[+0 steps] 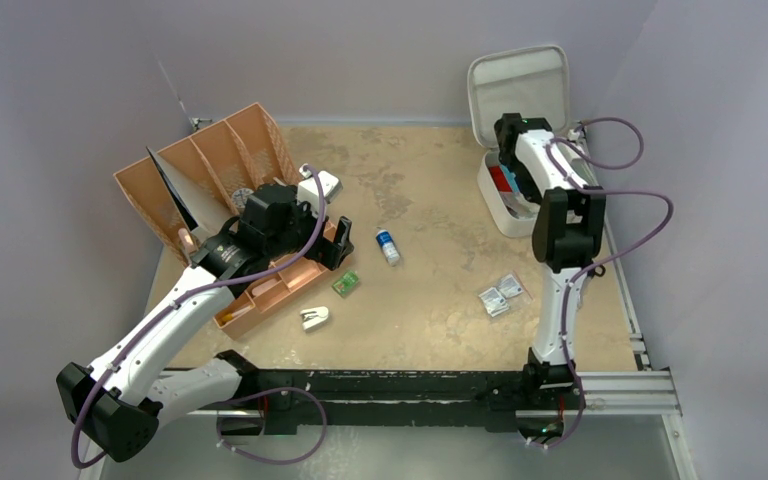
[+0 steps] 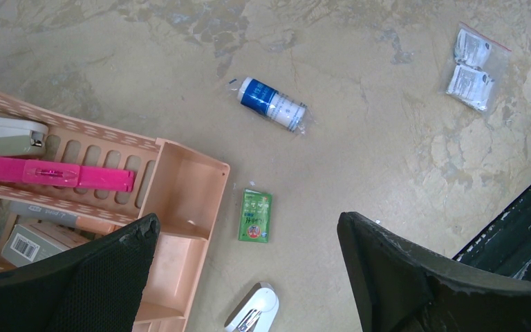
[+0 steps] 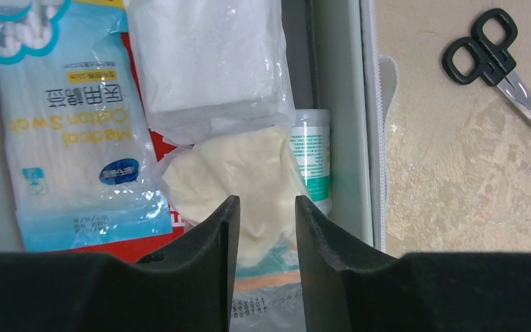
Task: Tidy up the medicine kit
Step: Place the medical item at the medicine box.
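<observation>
I see a worn, mottled tan tabletop (image 1: pixel 430 190) boxed in by plain pale lilac-grey walls (image 1: pixel 360 50), with a black metal rail (image 1: pixel 410 383) along the near edge. The light grey hard-shell medicine kit (image 1: pixel 495 208) sits at the far right corner, its hinged lid (image 1: pixel 520 85) standing up against the back wall. My right gripper (image 3: pixel 263 207) is down inside it, fingers parted a little over a soft cream plastic-wrapped bundle (image 3: pixel 235 173), pinching nothing. My left gripper (image 2: pixel 247 221) hangs spread wide above the bare board beside the tan-orange plastic organizer tray (image 2: pixel 187 180).
</observation>
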`<state>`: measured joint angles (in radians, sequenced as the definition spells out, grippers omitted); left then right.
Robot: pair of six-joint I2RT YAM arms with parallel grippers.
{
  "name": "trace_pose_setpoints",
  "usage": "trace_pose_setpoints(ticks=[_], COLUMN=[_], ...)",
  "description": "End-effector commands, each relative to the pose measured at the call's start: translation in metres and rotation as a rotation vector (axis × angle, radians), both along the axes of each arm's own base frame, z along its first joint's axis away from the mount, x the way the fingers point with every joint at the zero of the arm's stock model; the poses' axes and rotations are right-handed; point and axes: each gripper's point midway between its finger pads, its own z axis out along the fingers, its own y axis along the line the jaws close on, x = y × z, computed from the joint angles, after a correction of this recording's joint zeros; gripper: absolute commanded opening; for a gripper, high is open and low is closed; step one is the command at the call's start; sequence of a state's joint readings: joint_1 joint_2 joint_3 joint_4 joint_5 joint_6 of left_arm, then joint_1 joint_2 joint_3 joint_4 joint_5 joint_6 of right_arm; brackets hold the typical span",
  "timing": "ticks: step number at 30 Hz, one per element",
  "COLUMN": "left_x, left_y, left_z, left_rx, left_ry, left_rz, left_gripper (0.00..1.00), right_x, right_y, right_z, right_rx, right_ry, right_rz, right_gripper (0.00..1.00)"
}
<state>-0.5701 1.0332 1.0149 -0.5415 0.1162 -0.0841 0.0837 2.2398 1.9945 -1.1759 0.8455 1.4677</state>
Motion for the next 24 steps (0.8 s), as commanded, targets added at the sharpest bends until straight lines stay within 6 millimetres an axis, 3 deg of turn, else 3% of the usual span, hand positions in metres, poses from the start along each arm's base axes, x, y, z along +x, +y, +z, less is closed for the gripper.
trace_pose_setpoints(ticks=[1, 5, 17, 24], left_x=[0.002, 0.002, 0.002, 0.004], left_y=[-0.002, -0.002, -0.003, -0.002], left_z=[0.008, 0.009, 0.005, 0.001], left_rx=[-0.004, -0.007, -0.002, 0.007], left_ry=[-0.038, -0.040, -0.029, -0.022], left_rz=[-0.016, -0.015, -0.016, -0.010], left_gripper=[0.99, 0.99, 0.99, 0.99], right_x=[-0.001, -0.006, -0.002, 0.011], right_y=[-0.002, 0.004, 0.041, 0.039], right_z=[0.036, 0.033, -0.011, -0.024], right_rx=[-0.004, 0.034, 0.261, 0.245], right_ry=[-0.054, -0.049, -0.078, -0.129], right_rz=[0.053, 0.089, 0.136, 0.124], right_gripper=[0.37, 0.36, 0.36, 0.31])
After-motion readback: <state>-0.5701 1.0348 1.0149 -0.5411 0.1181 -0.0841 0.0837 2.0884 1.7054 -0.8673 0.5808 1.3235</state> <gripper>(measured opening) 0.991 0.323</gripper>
